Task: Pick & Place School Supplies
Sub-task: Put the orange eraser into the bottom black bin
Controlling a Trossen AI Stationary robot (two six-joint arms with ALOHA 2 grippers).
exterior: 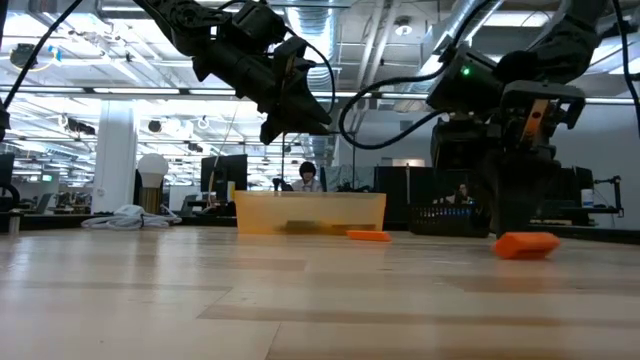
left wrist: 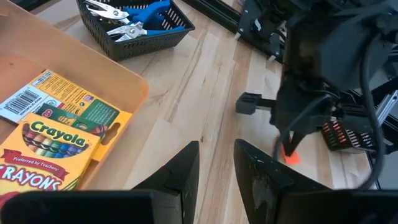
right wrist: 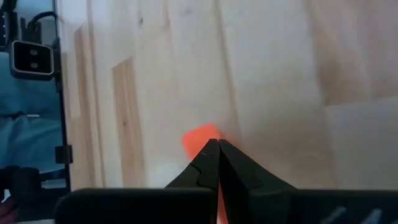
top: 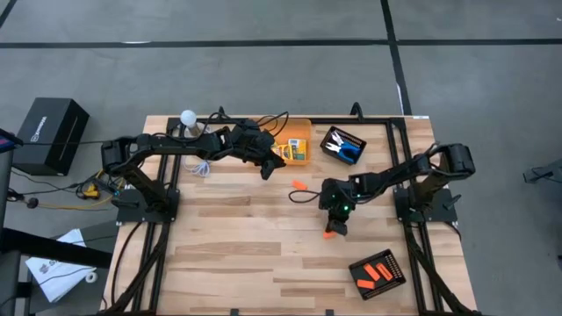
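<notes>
An orange stubby piece [top: 328,234] lies flat on the wooden table right of the middle. My right gripper [right wrist: 215,144] is shut, its tips slanting down at the near end of this piece [right wrist: 198,137]. A second orange piece [top: 299,185] lies farther back on the table. My left gripper [left wrist: 214,162] hangs open and holds nothing, above the table beside the translucent orange bin [left wrist: 127,84]. Yellow-and-green crayon boxes [left wrist: 50,137] lie flat in that bin. Blue-handled pliers [left wrist: 140,12] lie in a black tray [top: 342,143] at the back. My right gripper's shut fingertips [right wrist: 211,155] stand over the near end of the orange piece [right wrist: 202,134], slanting down from above. I cannot tell whether they touch it. The piece lies flat on the table.
A black ribbed tray [top: 378,270] with orange pieces sits near the front right corner. A white ball [top: 187,117] and a bundle of cord [top: 200,167] are at the back left. Black frame rails [top: 404,167] run along the table's sides. Bare wood fills the near left.
</notes>
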